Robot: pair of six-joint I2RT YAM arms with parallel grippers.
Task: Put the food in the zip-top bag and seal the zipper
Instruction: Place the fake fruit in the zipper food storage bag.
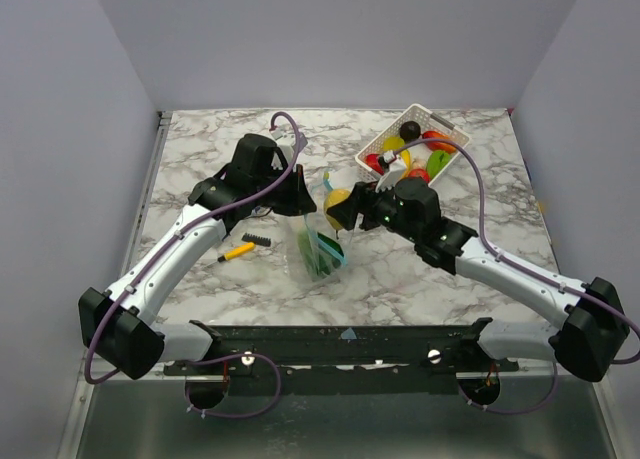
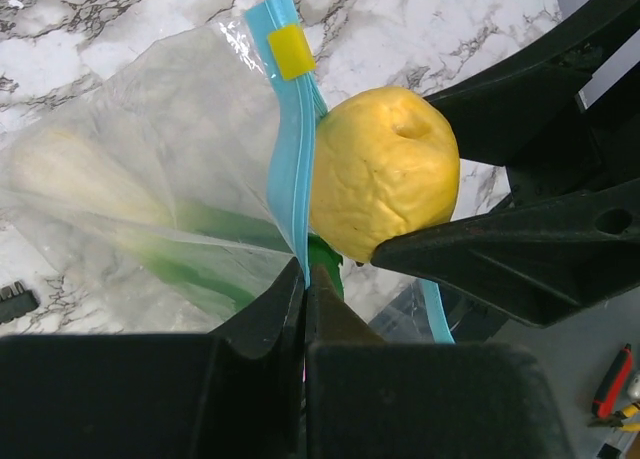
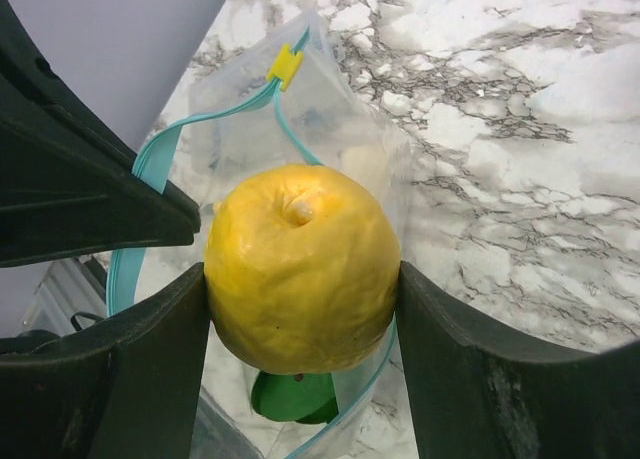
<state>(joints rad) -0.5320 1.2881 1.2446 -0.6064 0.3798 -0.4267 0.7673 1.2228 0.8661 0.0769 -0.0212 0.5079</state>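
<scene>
The floppy transparent zip-top bag (image 2: 150, 179) sits under the left claw (image 2: 305, 279), clamped by its thin light blue zipper strip (image 2: 290, 169). The right claw (image 3: 303, 279) grips a glossy yellow toy fruit (image 2: 385, 174) over the bag's mouth. Released off-centre, it could hit the rim and roll off.

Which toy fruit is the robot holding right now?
The big yellow fruit. It is squeezed in the right gripper over the mouth of the zip-top bag. The other fruits lie in the white basket, and a green piece is inside the bag.

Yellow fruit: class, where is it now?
The yellow fruit is mid-table in the top view, held by the right claw over the zip-top bag, whose zipper the left claw pinches.
</scene>
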